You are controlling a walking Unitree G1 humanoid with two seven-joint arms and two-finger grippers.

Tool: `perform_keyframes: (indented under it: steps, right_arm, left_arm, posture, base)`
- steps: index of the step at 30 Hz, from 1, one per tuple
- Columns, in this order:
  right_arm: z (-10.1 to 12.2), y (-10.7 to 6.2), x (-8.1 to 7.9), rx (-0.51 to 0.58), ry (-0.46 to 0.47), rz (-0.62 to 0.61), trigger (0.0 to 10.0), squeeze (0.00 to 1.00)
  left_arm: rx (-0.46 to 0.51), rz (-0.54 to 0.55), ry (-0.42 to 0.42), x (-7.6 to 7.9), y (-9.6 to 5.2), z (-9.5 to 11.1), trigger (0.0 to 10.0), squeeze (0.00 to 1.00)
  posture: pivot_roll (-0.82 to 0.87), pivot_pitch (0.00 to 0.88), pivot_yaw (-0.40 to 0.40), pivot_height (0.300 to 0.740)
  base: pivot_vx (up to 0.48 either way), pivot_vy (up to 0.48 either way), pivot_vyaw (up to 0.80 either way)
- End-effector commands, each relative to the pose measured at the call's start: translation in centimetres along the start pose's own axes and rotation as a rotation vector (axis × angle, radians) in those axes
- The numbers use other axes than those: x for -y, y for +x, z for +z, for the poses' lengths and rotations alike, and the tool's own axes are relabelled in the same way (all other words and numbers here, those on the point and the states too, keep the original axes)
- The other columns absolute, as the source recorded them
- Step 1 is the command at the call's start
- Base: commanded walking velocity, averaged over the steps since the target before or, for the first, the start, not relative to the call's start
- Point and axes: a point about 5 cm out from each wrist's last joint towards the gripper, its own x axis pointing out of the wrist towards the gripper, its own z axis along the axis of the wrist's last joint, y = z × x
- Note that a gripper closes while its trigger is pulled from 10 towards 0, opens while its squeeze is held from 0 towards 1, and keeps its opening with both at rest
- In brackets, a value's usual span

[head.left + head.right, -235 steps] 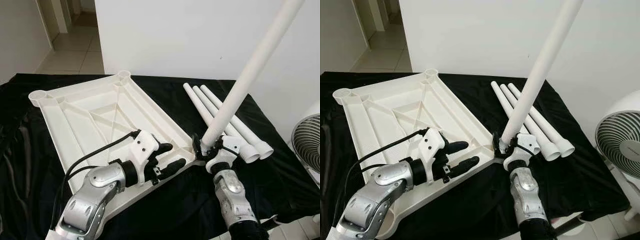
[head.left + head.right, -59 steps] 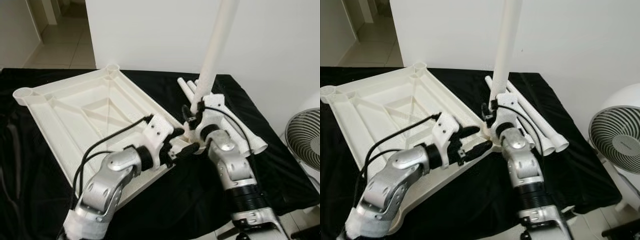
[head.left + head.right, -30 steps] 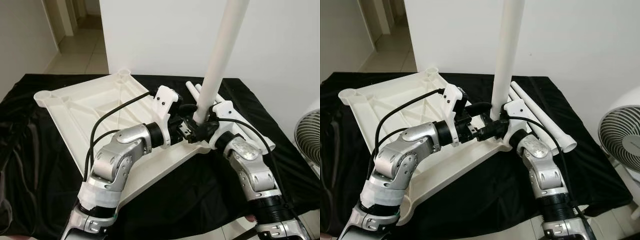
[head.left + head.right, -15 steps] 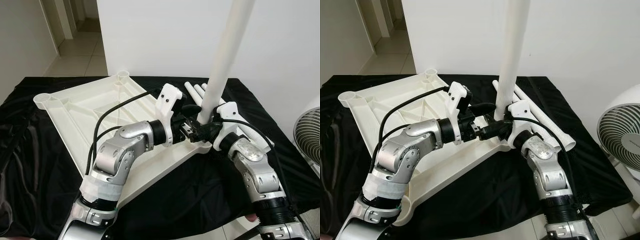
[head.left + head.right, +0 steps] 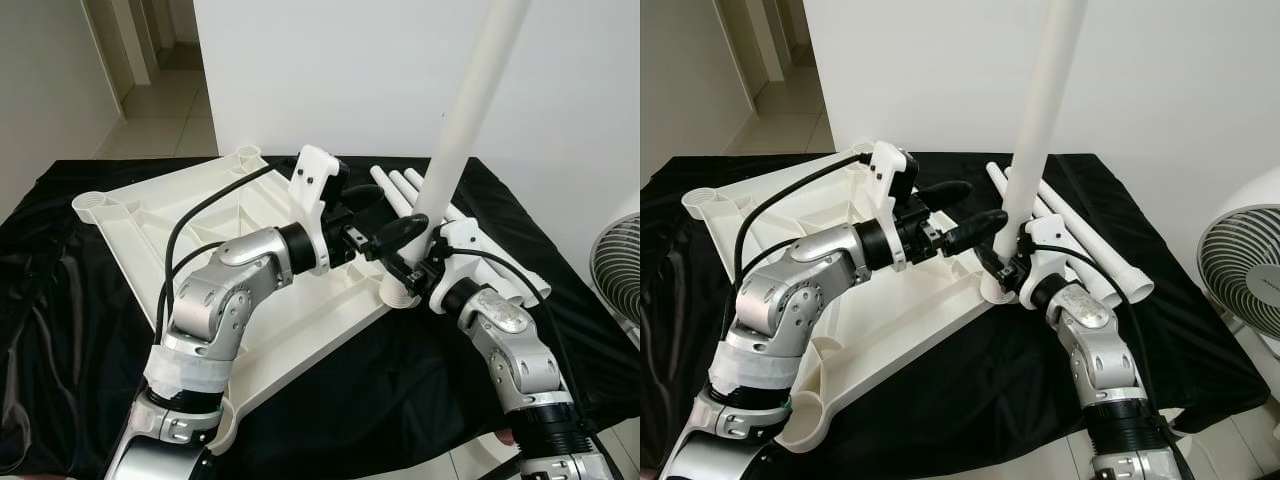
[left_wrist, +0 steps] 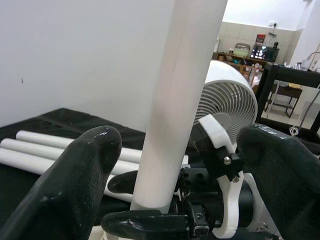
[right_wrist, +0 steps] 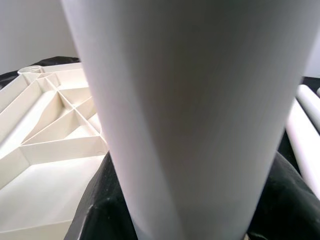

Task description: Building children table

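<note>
Left eye view: right end effector (image 5: 418, 272) around upright white leg (image 5: 462, 120).

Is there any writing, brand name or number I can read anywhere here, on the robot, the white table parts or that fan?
None can be read.
Fan: a faint mark on its hub, too small and blurred to read.
Tabletop, upright leg, spare legs: plain white, no text.
Left gripper, right gripper: no legible label.
</note>
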Motion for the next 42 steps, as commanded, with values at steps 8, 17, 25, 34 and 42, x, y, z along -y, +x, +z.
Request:
perform_keyframes:
  steps: [8,17,25,34,42]
  right_arm:
    - [0.1,0.0,-0.7,-0.013,-0.02,0.092,10.0,0.0]
    - [0.7,0.3,-0.7,-0.014,-0.061,0.132,10.0,0.0]
    - [1.2,0.2,-0.7,-0.039,-0.108,0.172,10.0,0.0]
    - [2.4,-0.1,-0.6,-0.091,-0.181,0.21,10.0,0.0]
    - [3.1,-0.2,-0.8,-0.094,-0.205,0.226,10.0,0.0]
  left_arm:
    - [0.035,-0.017,0.025,0.0,0.6,1.3,10.0,0.0]
    - [0.04,-0.013,0.049,-0.3,1.2,2.1,10.0,0.0]
    - [0.024,0.011,0.068,-0.6,1.9,2.6,10.0,0.0]
    - [-0.002,0.021,0.046,0.0,3.1,2.2,10.0,0.0]
    - [-0.02,0.061,0.02,-0.2,3.7,1.7,10.0,0.0]
  posture:
    - [-0.04,0.0,0.022,0.74]
    - [-0.03,0.0,0.016,0.74]
    - [-0.02,0.0,0.01,0.74]
    - [-0.05,0.011,0.011,0.74]
    - [-0.05,0.025,0.008,0.74]
  base:
    - [0.0,0.0,0.0]
    - [0.0,0.0,0.0]
    - [0.0,0.0,0.0]
    - [0.0,0.0,0.0]
    - [0.0,0.0,0.0]
